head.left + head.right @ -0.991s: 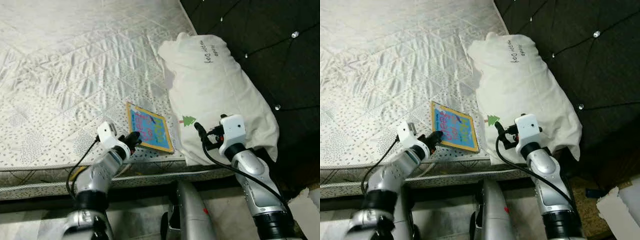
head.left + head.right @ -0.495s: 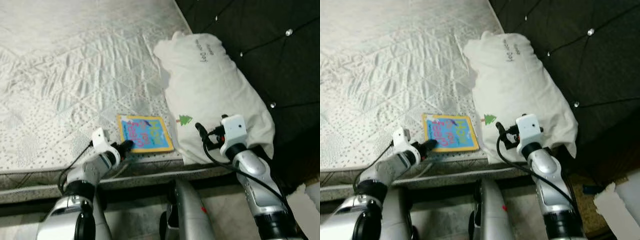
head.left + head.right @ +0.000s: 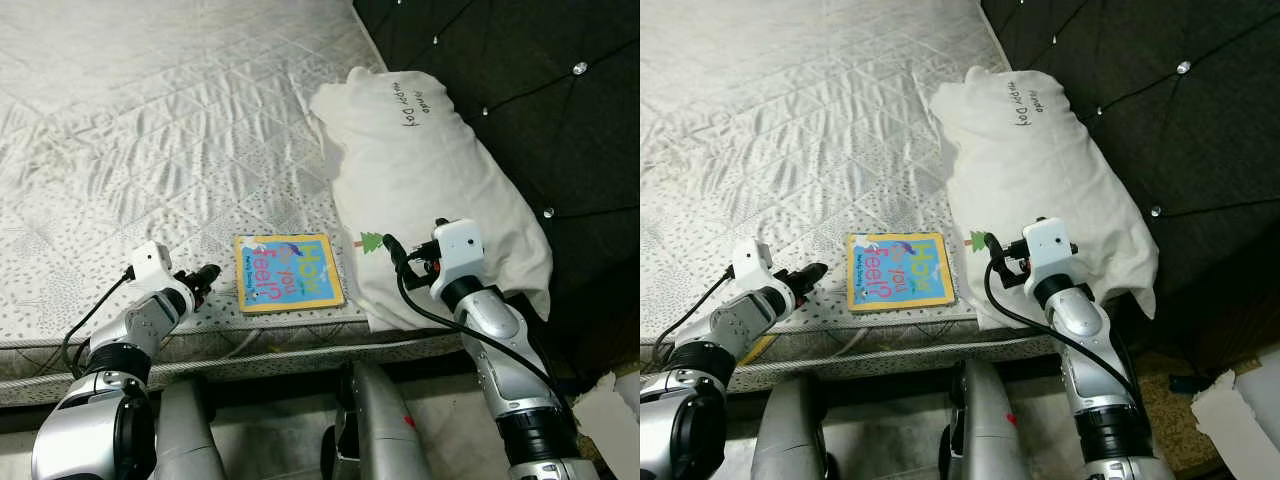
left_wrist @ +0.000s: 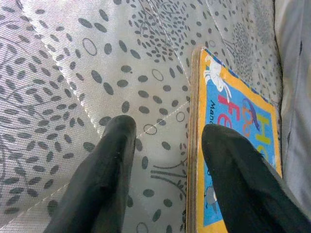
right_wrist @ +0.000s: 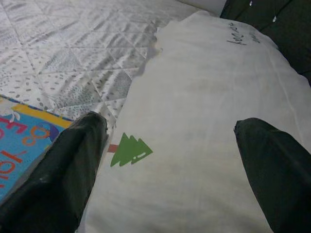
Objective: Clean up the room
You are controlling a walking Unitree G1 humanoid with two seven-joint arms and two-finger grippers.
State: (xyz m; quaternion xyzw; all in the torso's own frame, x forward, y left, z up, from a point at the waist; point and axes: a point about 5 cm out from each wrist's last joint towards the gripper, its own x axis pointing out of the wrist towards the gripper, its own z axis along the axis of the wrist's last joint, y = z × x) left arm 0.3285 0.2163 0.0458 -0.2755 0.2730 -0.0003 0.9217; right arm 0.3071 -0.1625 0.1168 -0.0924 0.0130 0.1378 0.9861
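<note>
A picture book (image 3: 288, 272) with a blue and yellow cover lies flat on the white quilted mattress (image 3: 150, 130), close to its front edge. My left gripper (image 3: 205, 275) rests low on the mattress just left of the book, open, not touching it. In the left wrist view its fingers (image 4: 114, 160) frame bare mattress, with the book's edge (image 4: 228, 121) by one fingertip. A white pillow (image 3: 430, 180) with a small green tree tag lies to the right of the book. My right gripper (image 3: 398, 252) hovers open over the pillow's near corner (image 5: 194, 136).
A dark tufted headboard (image 3: 520, 60) rises behind the pillow on the right. The mattress's front edge (image 3: 300, 350) runs just above my legs. A pale sheet (image 3: 1240, 400) lies on the floor at the lower right.
My left gripper let go of the book's corner and drew back to the left. The book turned and now lies flat. The right arm barely moved.
</note>
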